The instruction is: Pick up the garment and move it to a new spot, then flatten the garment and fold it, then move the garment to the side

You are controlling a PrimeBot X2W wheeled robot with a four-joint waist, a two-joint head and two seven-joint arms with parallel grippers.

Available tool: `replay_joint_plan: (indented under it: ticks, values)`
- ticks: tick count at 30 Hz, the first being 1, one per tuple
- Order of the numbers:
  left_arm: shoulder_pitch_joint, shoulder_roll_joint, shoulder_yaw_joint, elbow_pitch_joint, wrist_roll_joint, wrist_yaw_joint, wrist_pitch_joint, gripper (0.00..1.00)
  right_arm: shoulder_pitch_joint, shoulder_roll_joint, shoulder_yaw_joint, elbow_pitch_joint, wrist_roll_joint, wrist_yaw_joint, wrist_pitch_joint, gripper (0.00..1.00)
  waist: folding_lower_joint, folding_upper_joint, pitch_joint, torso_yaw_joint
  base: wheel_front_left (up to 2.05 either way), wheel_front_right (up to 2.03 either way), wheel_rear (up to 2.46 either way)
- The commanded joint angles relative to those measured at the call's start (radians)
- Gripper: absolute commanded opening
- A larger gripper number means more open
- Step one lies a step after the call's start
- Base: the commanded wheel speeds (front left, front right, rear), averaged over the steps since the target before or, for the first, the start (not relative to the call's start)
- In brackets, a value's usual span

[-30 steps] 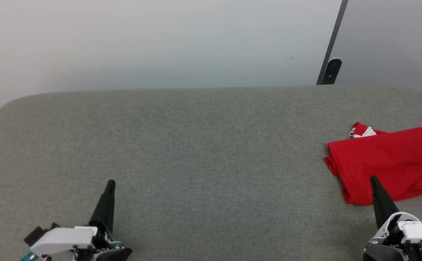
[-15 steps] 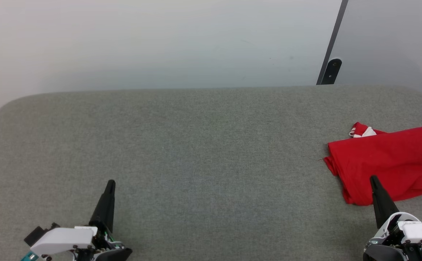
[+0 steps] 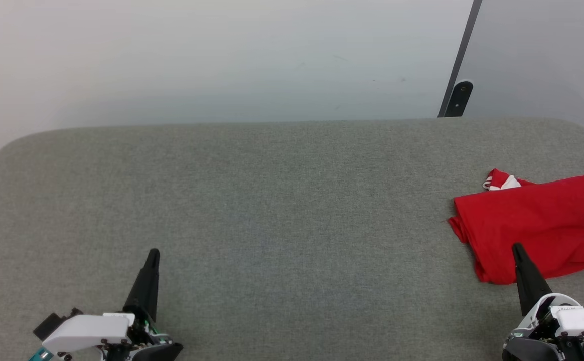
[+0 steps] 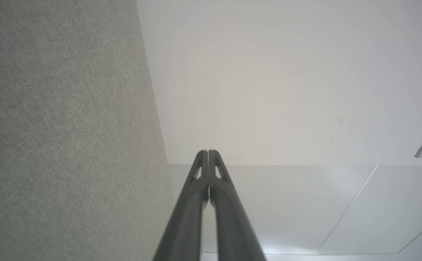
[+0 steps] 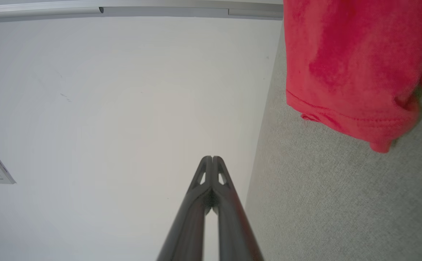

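Grey cloth-covered tabletop (image 3: 272,200) with rounded far corners, set against a pale wall (image 3: 222,60). The garment (image 3: 538,220) lies at the right side of the tabletop as a compact, roughly rectangular red bundle. Its plain side faces up, and a scrap of white striped trim (image 3: 501,182) peeks out at its far left corner. Its right end runs out of the head view. The layered left edge and doubled near hem (image 5: 345,121) suggest that folding is done and that the garment has been set aside, so the task is probably at or near its close.

Both arms are held still above the tabletop at the near edge. The left jaws, with fingers (image 3: 144,288) pressed together and holding nothing, point away over bare cloth, well apart from the garment. The right jaws are likewise pressed together and empty. In the head view their tip overlaps the garment's near edge. The right wrist view shows the fingers (image 5: 196,217) apart from the fabric, with the hem off to one side.

Other features are a dark upright strip (image 3: 465,35) on the wall and a small dark bracket (image 3: 460,98) at its foot, both behind the tabletop and out of the arms' way. No object lies between either arm and the garment. The only hazard judged here is a fingertip snagging the loose hem.
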Motion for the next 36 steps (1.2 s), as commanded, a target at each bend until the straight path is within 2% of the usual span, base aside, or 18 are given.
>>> replay_joint_plan:
  ticks: [1, 36]
  values:
    - [-0.011, -0.001, 0.002, 0.001, -0.004, -0.006, 0.001, 0.00, -0.003, 0.003, 0.001, 0.000, 0.004, -0.001, -0.002, 0.00, 0.0000, -0.0001, 0.000, 0.000, 0.00, 0.00, 0.00]
    - [-0.011, -0.001, 0.002, 0.001, -0.004, -0.006, 0.001, 0.00, -0.003, 0.003, 0.001, 0.000, 0.004, -0.001, -0.002, 0.00, 0.0000, -0.0001, 0.000, 0.000, 0.00, 0.00, 0.00]
